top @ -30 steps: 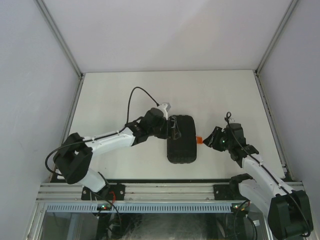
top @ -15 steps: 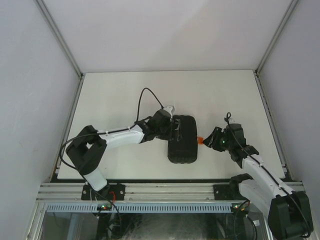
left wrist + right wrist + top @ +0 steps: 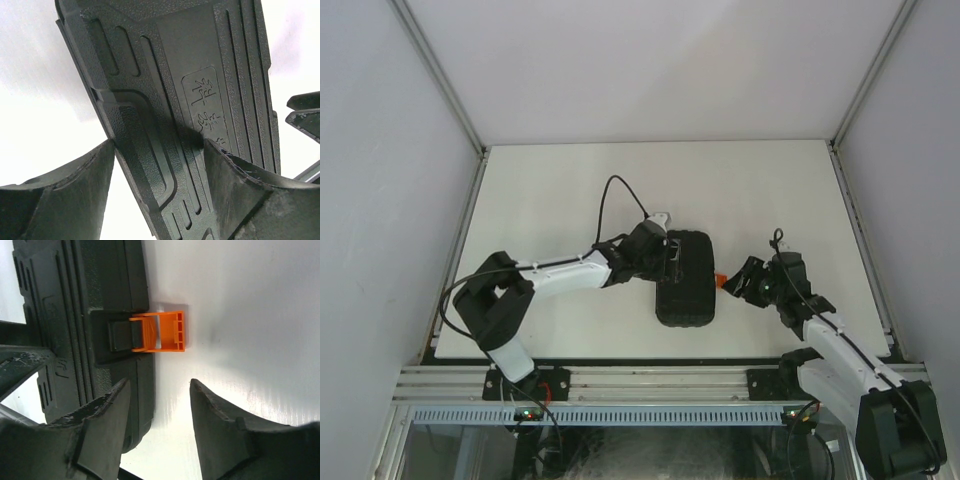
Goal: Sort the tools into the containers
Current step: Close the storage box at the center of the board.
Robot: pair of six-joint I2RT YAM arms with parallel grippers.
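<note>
The left gripper straddles the left rim of the black plastic rounded-rectangle tool case, fingers apart, clamping nothing. The case lies closed between both grippers. Just off its right side, the right gripper, likewise spread, faces the small orange latch. I reckon a push there could skid the unheld case.

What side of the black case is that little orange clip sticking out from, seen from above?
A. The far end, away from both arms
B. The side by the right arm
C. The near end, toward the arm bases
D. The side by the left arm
B: from above, the orange clip juts from the black case toward the right arm, and the right wrist view shows it just ahead of the right gripper.
</note>
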